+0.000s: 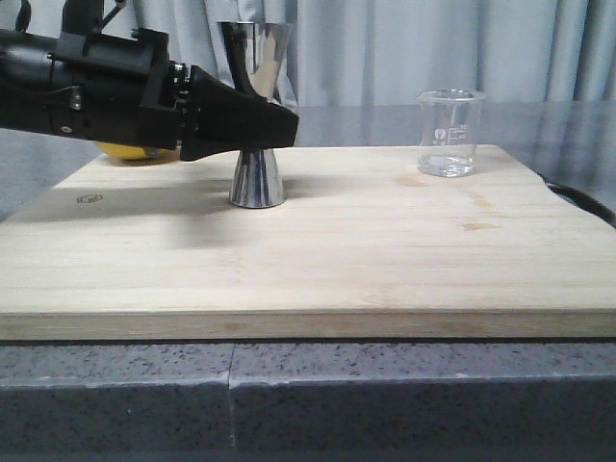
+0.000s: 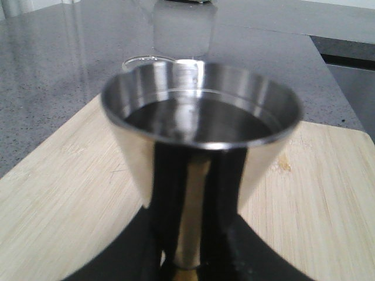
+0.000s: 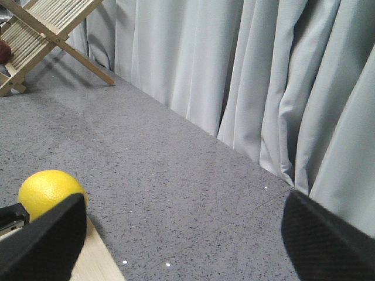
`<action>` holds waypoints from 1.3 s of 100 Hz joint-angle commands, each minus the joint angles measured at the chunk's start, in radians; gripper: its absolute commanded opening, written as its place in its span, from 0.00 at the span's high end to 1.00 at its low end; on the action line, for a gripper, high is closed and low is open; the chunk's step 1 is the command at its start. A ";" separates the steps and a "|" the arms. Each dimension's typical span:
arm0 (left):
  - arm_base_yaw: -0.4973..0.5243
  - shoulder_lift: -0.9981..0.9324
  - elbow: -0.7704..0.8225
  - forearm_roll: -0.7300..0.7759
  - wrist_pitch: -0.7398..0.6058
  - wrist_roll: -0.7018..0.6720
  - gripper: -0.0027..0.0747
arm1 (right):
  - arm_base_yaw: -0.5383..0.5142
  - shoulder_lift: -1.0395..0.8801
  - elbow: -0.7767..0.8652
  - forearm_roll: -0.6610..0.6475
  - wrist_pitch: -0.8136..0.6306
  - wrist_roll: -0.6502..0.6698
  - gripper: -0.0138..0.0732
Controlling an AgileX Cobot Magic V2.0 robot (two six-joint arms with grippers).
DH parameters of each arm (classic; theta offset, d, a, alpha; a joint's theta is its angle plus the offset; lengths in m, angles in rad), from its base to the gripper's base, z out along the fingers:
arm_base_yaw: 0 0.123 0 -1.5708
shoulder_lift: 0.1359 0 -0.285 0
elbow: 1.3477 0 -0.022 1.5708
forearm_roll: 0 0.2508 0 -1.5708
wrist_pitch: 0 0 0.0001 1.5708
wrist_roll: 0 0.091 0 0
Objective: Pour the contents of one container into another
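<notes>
The left end effector (image 1: 274, 125) reaches in from the left, level with the narrow waist of the jigger (image 1: 257, 115), and its black fingers (image 1: 241, 120) are clenched on that waist, grasping it. The jigger stands upright on the board (image 1: 318, 250), its lower cone showing below the fingers and its upper cone rising above them. In the left wrist view the jigger (image 2: 202, 129) fills the picture just ahead of the end effector (image 2: 190, 266), its open mouth facing up with dark reflections inside; whether it holds liquid cannot be told. The gold band at the waist sits right between the fingers (image 2: 126, 257). The beaker (image 1: 449, 133) stands upright well off to the far side of the jigger from the left end effector, near the back right corner of the board, apart from both arms; its white marks face the front camera and its base looks clear. Behind the left end effector a lemon (image 1: 135, 152) peeks out at the board's back left edge. The right end effector (image 3: 181, 234) shows only in its own wrist view, where its two dark fingers (image 3: 41, 240) stand wide apart, released, with nothing between them; past them lie the lemon (image 3: 50, 190), the grey counter (image 3: 176, 193), a curtain (image 3: 246, 76) and a wooden rack (image 3: 47, 29).
</notes>
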 commanded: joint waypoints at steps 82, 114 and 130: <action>0.011 -0.053 -0.029 -0.002 0.094 -0.117 0.36 | -0.001 -0.047 -0.033 0.055 0.033 0.000 0.14; 0.029 -0.107 -0.029 0.066 0.047 -0.144 0.35 | -0.001 -0.047 -0.033 0.055 0.033 0.000 0.14; 0.043 -0.138 -0.029 0.115 0.010 -0.173 0.35 | -0.001 -0.047 -0.033 0.055 0.033 0.000 0.14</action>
